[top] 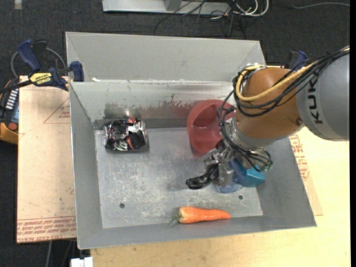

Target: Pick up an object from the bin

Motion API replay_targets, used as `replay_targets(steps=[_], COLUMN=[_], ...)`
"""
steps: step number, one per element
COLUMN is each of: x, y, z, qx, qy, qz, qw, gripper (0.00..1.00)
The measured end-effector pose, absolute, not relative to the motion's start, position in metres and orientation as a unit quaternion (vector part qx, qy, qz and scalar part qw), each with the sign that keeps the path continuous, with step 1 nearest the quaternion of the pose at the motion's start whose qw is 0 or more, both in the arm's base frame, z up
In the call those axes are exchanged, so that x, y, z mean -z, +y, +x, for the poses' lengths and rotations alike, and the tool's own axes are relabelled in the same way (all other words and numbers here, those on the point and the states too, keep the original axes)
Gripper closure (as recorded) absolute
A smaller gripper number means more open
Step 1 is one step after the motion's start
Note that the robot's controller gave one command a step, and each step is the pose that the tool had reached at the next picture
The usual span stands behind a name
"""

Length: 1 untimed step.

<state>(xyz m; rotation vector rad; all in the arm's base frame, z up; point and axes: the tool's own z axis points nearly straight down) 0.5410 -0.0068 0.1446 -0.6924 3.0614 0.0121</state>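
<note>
My gripper [220, 169] is low over the right-middle of the bin floor, under the orange wrist cover. A blue block-like thing [251, 175] lies right beside it on its right, partly hidden by the gripper. A small black curved piece [196, 181] sticks out at the gripper's lower left; whether it is loose or part of the gripper I cannot tell. A red cup [201, 128] lies on its side just above and left of the gripper, against the back wall. An orange carrot [203, 215] lies along the front edge, below the gripper.
A black and silver drink can [125, 136] sits in the back left corner. The arm and its orange cover hang over the bin's right side. Bare floor stretches across the left and centre.
</note>
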Motion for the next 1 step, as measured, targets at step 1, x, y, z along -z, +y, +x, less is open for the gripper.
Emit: replay_targets(steps=[1], x=[-0.1511], y=[-0.0065], z=[0.5402], qx=[-0.005], qy=[0.975], qz=[-0.22], qw=[-0.001], gripper=[1.0])
